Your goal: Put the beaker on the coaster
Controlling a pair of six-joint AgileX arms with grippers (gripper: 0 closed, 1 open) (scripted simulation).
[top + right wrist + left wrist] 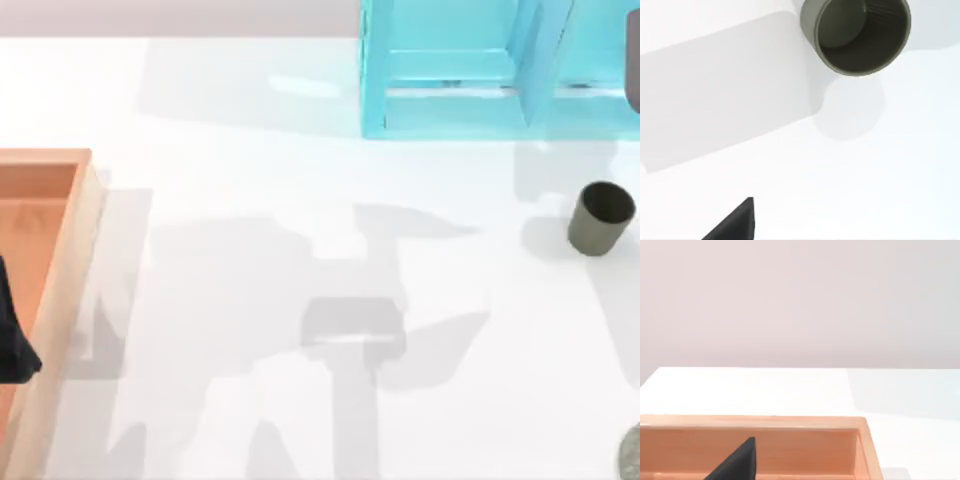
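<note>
White worktop (300,200), pale wall behind it in the left wrist view. Quick state dump:

- Beaker (601,218) stands upright on the worktop at the right side, mouth up, just in front of the blue shelf (450,70) but clear of it. Nothing touches it. In the right wrist view we look almost straight down into its dark inside (856,35), but we judge our right arm is off to its side, not yet lined up for a top-down approach.
- Coaster (632,452) is only a speckled grey edge at the bottom right corner of the top view. It sits near the front of the worktop, well apart from the beaker, on the same side. Same side means the right arm should do the whole job without a handover.
- Right end effector: one dark fingertip (735,222) shows at the edge of the right wrist view, over bare worktop beside the beaker. We cannot tell whether it is open or closed. It holds nothing that we can see.
- Left end effector: a dark tip (737,462) hangs over the wooden tray (60,290) at the left side, parked well away from the work. Open or closed, we cannot tell.

Our read: task is at the start. Beaker not gripped, not lifted, coaster bare as far as its visible edge shows.

Next move, as we judge it: line up over the beaker, descend, grip its wall, carry it toward the front. Risk: the plain matte cylinder may tip or slip if gripped off centre.
</note>
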